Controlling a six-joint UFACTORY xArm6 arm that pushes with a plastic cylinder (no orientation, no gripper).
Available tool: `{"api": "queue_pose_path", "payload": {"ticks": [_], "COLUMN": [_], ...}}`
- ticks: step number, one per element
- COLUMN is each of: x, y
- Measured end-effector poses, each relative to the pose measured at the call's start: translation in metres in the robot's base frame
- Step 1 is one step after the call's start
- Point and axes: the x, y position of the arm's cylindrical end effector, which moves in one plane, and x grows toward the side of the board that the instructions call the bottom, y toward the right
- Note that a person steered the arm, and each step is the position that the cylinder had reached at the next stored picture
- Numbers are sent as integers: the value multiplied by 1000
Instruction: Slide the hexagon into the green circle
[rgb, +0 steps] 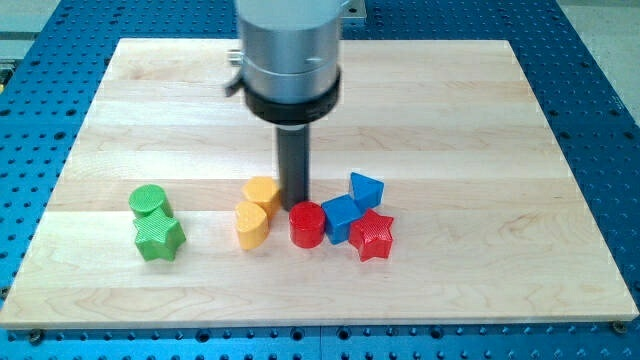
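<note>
Wooden surface (420, 120) on blue perforated bench. No jaws fitted, nothing held; only a rod, my tip (295, 207) down just right of the yellow hexagon (262, 191), touching or nearly so, with the red cylinder (307, 224) just below-right. Yellow heart (251, 224) sits against the hexagon's lower side. Green circle (150, 202) lies well to the view's left, atop the green star (159, 238). Hexagon looks light, rigid, slick plastic; likely to spin off a flat if struck off-centre. Best contact: middle of its right face, pushing leftward. Heart may drag along. Blue blocks (352, 205) and red star (373, 235) out of the path.
</note>
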Motion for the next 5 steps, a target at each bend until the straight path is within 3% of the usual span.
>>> {"api": "queue_pose_path", "payload": {"ticks": [2, 4, 5], "x": [0, -4, -4], "y": [-47, -48, -87]}}
